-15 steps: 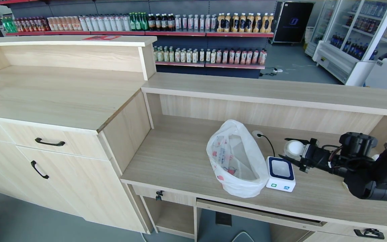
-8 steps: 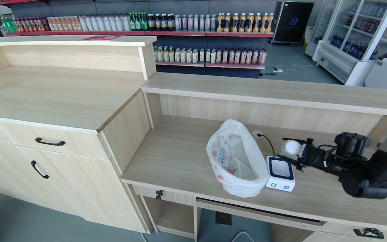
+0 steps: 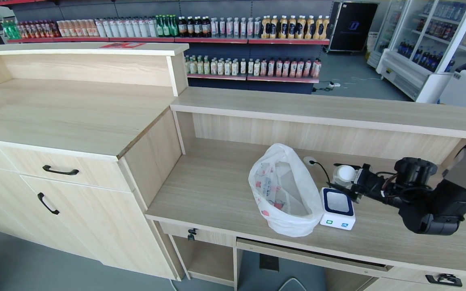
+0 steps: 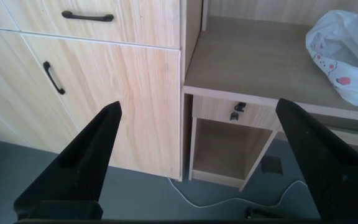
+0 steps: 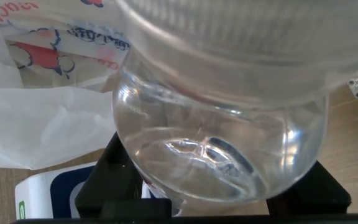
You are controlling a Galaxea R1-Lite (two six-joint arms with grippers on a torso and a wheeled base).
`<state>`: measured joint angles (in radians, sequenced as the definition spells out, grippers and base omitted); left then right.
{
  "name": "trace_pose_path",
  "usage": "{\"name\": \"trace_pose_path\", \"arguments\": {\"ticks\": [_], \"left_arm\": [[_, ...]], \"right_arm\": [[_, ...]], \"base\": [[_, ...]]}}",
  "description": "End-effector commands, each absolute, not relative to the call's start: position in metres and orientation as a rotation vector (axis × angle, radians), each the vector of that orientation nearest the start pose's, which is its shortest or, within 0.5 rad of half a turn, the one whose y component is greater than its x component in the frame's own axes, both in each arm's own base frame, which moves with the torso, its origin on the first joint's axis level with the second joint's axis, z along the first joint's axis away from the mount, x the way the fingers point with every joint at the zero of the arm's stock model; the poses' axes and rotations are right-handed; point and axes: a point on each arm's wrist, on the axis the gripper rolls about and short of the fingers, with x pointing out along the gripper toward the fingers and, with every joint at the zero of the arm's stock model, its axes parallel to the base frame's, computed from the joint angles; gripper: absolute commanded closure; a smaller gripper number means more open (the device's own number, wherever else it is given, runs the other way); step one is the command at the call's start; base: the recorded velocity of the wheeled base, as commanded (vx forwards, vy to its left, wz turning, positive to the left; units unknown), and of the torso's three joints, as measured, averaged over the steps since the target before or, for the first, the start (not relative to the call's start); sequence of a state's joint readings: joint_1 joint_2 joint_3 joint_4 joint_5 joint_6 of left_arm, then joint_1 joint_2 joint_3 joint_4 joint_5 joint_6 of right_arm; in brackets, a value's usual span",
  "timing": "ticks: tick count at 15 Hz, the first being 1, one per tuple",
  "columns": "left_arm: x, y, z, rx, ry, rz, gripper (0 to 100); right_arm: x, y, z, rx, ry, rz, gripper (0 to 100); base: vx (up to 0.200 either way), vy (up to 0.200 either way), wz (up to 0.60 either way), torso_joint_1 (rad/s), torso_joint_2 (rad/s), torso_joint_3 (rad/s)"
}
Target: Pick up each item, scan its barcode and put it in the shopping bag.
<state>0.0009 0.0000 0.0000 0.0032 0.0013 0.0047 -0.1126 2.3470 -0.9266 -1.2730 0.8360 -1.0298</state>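
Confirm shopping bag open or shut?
Open: the shopping bag mouth gapes wide, its inner wall visible.

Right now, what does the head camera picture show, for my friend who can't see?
The right gripper holds a clear bottle near the white scanner on a wooden counter. An open white shopping bag sits beside the scanner; shelves of drinks stand behind.

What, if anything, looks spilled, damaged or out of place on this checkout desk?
Nothing stands out. The shopping bag stands open on the desk beside the scanner, and the right end effector holds a clear bottle close by the scanner. No spill or damage is visible.
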Motion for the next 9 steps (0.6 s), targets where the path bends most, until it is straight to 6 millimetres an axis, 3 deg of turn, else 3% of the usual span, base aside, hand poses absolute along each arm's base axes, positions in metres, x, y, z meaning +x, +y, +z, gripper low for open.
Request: {"name": "trace_pose_path", "arguments": {"ticks": [1, 9], "left_arm": [[-0.0227, 0.0000, 0.0752, 0.005, 0.005, 0.003, 0], [-0.0227, 0.0000, 0.0752, 0.005, 0.005, 0.003, 0]], "right_arm": [[0.4104, -0.0243, 0.0328, -0.902, -0.254, 0.731, 100], [0.4173, -0.0186, 0.0301, -0.880, -0.261, 0.740, 100]], "base": [[0.000, 0.000, 0.00, 0.000, 0.00, 0.000], [0.000, 0.000, 0.00, 0.000, 0.00, 0.000]]}}
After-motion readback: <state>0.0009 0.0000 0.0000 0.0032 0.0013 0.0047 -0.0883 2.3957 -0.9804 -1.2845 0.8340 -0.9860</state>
